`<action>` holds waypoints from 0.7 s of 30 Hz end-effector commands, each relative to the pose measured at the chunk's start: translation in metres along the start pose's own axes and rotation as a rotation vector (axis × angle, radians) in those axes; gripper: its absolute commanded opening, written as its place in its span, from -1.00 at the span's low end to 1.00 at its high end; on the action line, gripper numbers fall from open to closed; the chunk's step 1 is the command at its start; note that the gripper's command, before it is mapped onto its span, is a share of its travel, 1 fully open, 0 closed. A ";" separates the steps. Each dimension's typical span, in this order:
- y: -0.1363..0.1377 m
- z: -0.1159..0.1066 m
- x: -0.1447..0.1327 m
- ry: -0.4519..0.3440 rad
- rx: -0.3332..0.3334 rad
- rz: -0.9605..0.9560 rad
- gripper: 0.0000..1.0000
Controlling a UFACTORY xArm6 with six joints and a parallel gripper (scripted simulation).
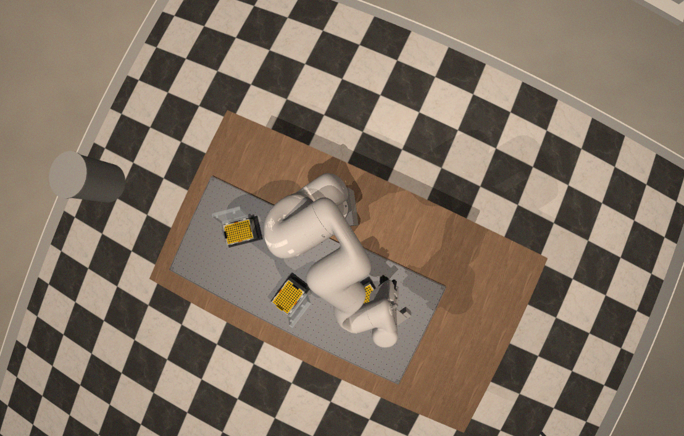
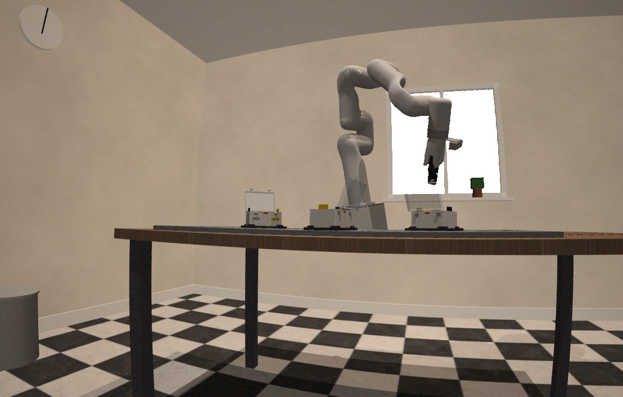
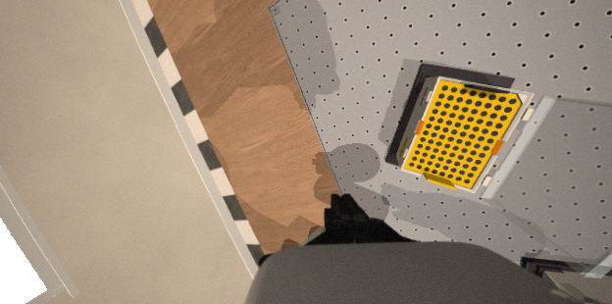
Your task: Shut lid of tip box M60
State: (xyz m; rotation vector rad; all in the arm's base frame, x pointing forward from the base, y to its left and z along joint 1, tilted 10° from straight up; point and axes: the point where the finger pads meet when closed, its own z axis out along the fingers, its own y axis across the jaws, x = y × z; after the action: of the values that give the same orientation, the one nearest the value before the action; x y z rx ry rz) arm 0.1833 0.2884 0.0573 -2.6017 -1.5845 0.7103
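Top view high overhead, tilted, whole table [image 1: 458, 303] and floor, exterior view low, far, side-on across the table [image 2: 353, 241], wrist view close, facing down, all sharing the grey mat [image 3: 441, 18].

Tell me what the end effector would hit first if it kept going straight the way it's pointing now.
Probably the grey perforated mat. The shut, empty end effector points down beside the right-hand tip box, seemingly on the side away from its open lid, though depth is unclear.
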 end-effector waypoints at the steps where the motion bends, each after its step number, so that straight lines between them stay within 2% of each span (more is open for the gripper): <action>1: 0.006 -0.003 0.006 0.016 -0.056 0.165 -1.00; 6: 0.013 -0.006 0.013 0.040 -0.093 0.303 -1.00; 8: 0.013 -0.006 0.013 0.040 -0.093 0.303 -1.00; 21: 0.028 -0.015 0.030 0.136 -0.171 0.676 -1.00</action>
State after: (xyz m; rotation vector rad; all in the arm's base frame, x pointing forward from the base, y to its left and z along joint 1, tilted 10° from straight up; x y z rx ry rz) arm 0.2171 0.2992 0.0524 -3.1521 -0.9110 0.4803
